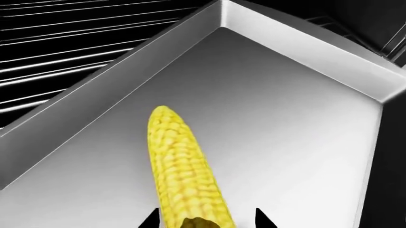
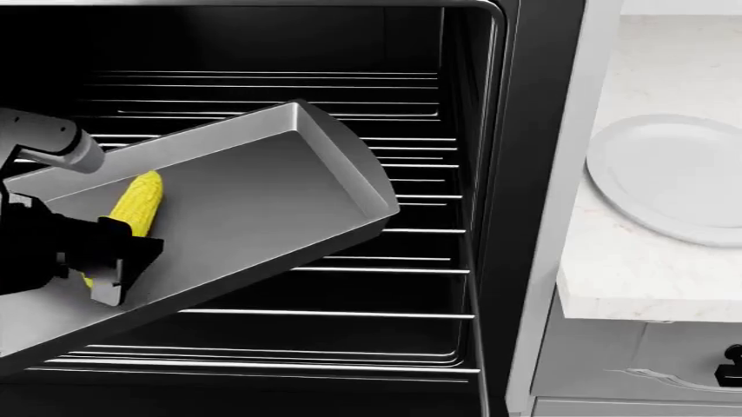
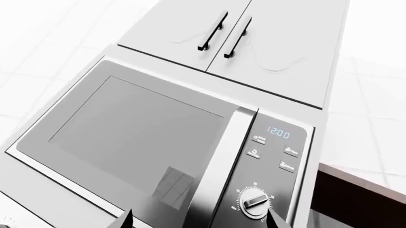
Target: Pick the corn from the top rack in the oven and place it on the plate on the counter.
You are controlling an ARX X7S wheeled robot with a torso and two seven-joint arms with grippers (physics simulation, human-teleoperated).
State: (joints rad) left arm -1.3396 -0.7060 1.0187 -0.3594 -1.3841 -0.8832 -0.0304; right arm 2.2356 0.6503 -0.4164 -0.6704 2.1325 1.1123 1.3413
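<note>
While left end effector [image 2: 110,261] grips corn [image 2: 137,204], tapered tip pts into oven [image 2: 510,174].

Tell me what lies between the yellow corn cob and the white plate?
In the head view: grey metal tray, black oven frame, then white marble counter.

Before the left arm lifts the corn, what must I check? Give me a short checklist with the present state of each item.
1. Left gripper fingertips on both sides of the corn: ok.
2. Grip closed firmly: cannot tell.
3. Corn lies on the baking tray, apart from its walls: ok.
4. Tray level: ok, lies flat.
5. Plate on the counter is bare: ok.
6. Right gripper away from the oven: ok, faces a microwave.
</note>
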